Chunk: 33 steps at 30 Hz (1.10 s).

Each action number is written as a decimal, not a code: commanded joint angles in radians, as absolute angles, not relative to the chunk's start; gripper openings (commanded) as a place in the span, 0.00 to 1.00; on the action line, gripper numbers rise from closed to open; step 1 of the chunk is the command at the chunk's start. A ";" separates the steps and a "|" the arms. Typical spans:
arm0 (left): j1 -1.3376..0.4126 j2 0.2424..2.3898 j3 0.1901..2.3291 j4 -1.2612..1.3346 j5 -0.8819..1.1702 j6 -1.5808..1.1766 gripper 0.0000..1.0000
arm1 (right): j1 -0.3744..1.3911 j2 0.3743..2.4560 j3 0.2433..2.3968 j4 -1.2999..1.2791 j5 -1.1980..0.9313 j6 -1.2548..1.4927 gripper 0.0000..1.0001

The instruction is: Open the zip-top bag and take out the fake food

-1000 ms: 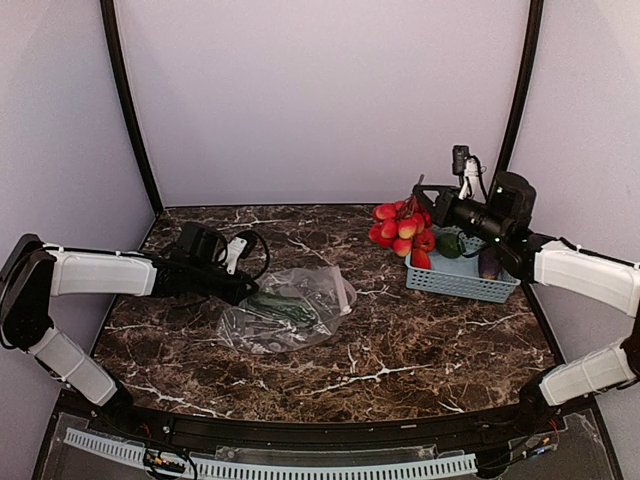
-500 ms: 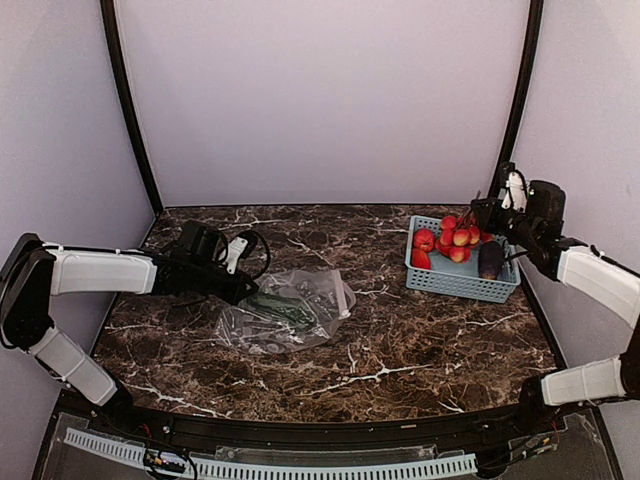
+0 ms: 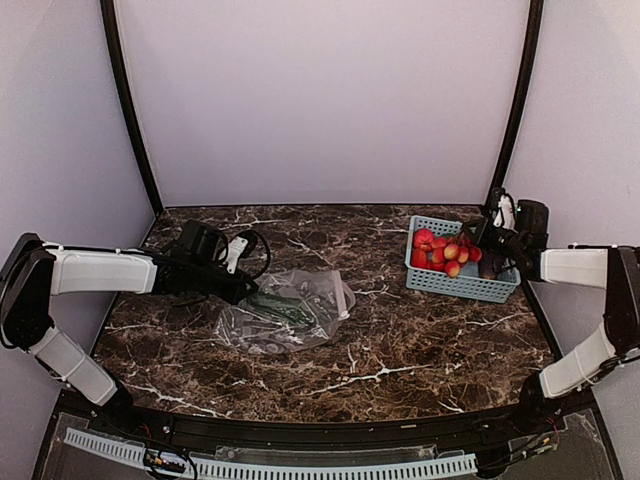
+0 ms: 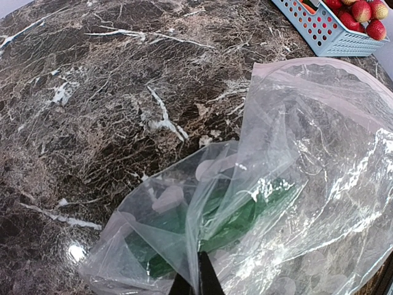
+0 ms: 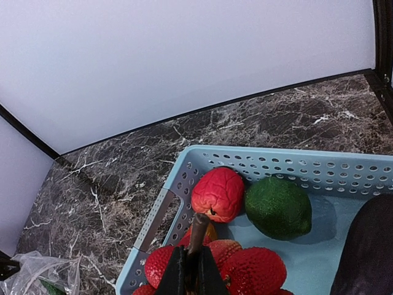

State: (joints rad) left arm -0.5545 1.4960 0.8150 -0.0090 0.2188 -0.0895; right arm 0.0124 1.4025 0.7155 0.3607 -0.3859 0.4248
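The clear zip-top bag lies crumpled mid-table with a dark green fake food piece inside. My left gripper is shut on a fold of the bag's plastic at its left edge. My right gripper is shut on the brown stem of a bunch of red bumpy fruits and holds it in the light blue basket. A red wrinkled fruit, a green lime and a dark purple piece also lie in the basket.
The basket stands at the back right, near the right wall and a black frame post. The bag shows at the lower left of the right wrist view. The basket corner shows in the left wrist view.
My right gripper has carried the red fruit bunch from above the basket's left edge rightward and down into the basket. The left arm and bag have not moved.
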 commanded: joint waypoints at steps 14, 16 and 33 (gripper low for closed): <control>-0.555 1.507 0.836 -0.034 0.224 -0.089 0.01 | -0.077 1.380 0.666 0.365 -0.376 0.403 0.63; -0.555 1.510 0.837 -0.031 0.229 -0.090 0.01 | -0.077 1.352 0.678 0.357 -0.412 0.385 0.66; -0.555 1.536 0.856 -0.028 0.310 -0.077 0.01 | 0.245 1.246 0.621 0.315 -0.694 0.180 0.58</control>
State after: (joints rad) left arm -0.5545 1.5253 0.8318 -0.0090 0.2649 -0.0891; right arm 0.1623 1.2270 0.6468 0.3347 -0.6109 0.2703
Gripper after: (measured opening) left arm 0.012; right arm 0.588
